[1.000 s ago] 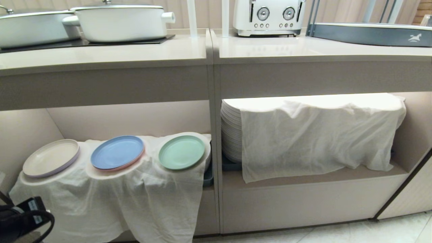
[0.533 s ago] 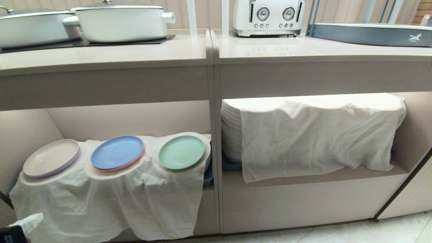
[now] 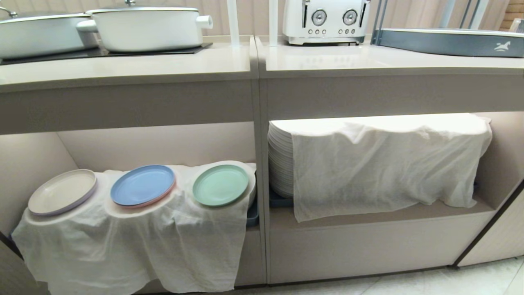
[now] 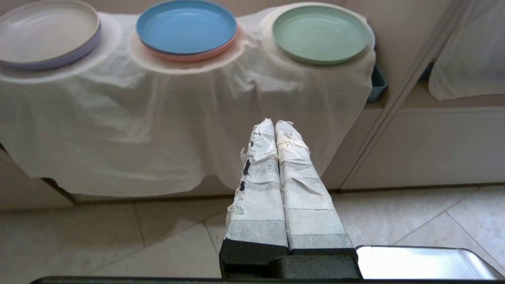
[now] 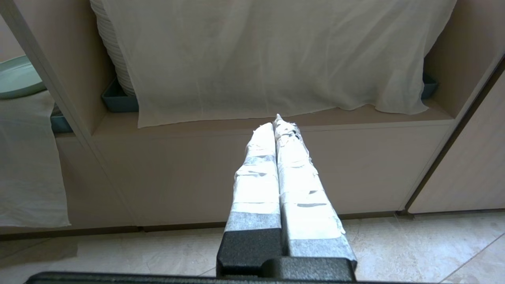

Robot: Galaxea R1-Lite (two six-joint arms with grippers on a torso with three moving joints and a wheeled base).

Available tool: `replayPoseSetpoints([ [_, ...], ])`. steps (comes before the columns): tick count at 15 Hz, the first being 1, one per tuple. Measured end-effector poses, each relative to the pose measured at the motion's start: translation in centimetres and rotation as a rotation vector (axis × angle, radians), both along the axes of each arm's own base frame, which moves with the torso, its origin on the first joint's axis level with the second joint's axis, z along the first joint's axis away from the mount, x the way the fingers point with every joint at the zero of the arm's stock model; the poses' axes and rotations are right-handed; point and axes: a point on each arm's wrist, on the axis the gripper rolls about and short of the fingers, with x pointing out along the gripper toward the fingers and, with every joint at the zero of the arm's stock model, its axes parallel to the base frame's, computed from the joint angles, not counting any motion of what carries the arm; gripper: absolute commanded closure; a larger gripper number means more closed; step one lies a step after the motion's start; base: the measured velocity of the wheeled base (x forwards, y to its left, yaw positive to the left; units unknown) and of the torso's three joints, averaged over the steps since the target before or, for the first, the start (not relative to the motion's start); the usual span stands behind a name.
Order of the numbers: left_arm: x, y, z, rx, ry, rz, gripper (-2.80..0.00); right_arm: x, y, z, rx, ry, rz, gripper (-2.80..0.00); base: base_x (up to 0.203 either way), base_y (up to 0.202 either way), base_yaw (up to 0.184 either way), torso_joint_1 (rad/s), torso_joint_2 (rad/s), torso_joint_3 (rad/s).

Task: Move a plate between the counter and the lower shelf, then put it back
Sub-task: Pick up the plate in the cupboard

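The mint-green plate (image 3: pixel 220 184) (image 4: pixel 321 33) rests on a cloth-draped stack at the right end of the lower shelf (image 3: pixel 163 143), left bay; a sliver of the plate (image 5: pixel 17 77) shows in the right wrist view. The counter (image 3: pixel 143 65) runs above it. My left gripper (image 4: pixel 275 123) is shut and empty, low in front of the hanging cloth, well short of the plate. My right gripper (image 5: pixel 275 123) is shut and empty, parked low before the right bay. Neither arm shows in the head view.
A blue plate (image 3: pixel 142 185) and a cream plate (image 3: pixel 62 192) sit left of the green one. White pots (image 3: pixel 143 26), a toaster (image 3: pixel 325 20) and a grey-blue tray rack (image 3: pixel 450 41) stand on the counter. A tall cloth-covered plate stack (image 3: pixel 380 164) fills the right bay.
My left arm, seen at the lower left corner of the head view a second ago, has dropped out of that view. The plates have not moved.
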Motion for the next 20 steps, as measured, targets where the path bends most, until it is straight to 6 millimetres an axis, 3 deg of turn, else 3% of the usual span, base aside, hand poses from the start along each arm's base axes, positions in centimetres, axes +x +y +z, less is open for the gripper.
replayPoseSetpoints([
  [3, -1.2, 0.0, -1.8, 0.022, -0.085, -0.013, 0.0, 0.0, 0.0, 0.0, 0.0, 0.0, 0.0, 0.0, 0.0, 0.0, 0.0, 0.0, 0.0, 0.0],
  [8, -2.1, 0.1, -2.9, 0.013, -0.185, 0.015, 0.0, 0.0, 0.0, 0.0, 0.0, 0.0, 0.0, 0.0, 0.0, 0.0, 0.0, 0.0, 0.0, 0.0],
  [20, -2.0, 0.1, -3.3, 0.091, -0.211, 0.015, 0.0, 0.0, 0.0, 0.0, 0.0, 0.0, 0.0, 0.0, 0.0, 0.0, 0.0, 0.0, 0.0, 0.0],
])
